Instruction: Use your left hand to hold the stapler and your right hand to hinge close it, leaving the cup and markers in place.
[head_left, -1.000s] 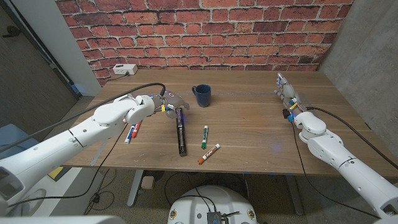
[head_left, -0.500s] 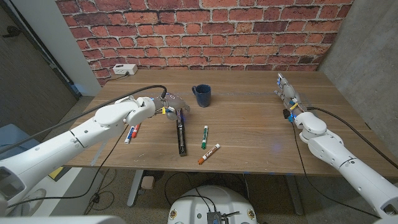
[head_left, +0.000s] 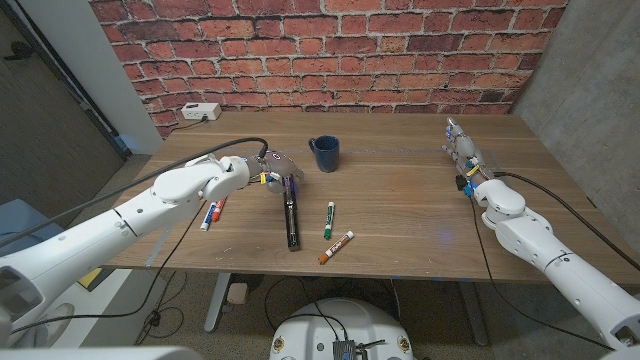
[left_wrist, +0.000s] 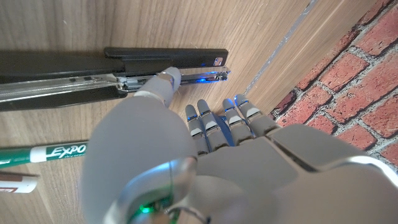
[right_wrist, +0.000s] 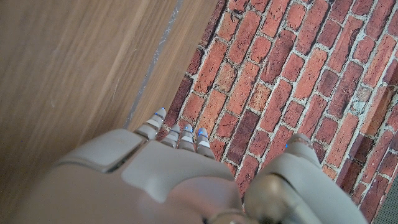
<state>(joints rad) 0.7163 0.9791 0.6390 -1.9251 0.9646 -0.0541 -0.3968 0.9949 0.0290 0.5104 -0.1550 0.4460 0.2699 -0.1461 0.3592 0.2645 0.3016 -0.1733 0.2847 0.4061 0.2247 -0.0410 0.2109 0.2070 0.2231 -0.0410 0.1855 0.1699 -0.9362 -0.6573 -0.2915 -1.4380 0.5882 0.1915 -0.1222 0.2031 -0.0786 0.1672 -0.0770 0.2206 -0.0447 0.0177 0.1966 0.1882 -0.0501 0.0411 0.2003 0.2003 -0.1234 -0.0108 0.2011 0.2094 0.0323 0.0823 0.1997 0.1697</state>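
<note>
The black stapler (head_left: 291, 214) lies hinged open on the table, stretched from my left hand toward the front edge. My left hand (head_left: 272, 169) hovers at its far end. In the left wrist view the thumb (left_wrist: 163, 86) touches the stapler's (left_wrist: 112, 73) metal strip while the other fingers (left_wrist: 219, 121) reach past it and hold nothing. My right hand (head_left: 461, 149) stands at the table's far right, fingers straight and nothing in it. The dark blue cup (head_left: 324, 153) stands upright just behind the stapler. A green marker (head_left: 328, 219) and an orange marker (head_left: 336, 247) lie to the stapler's right.
Two more markers, red and blue (head_left: 212, 211), lie left of the stapler under my left arm. A white power strip (head_left: 200, 111) sits at the back left by the brick wall (head_left: 330, 50). Bare wood spans between the markers and my right hand.
My left hand is still at the stapler's far end. The right hand, cup and markers have not moved.
</note>
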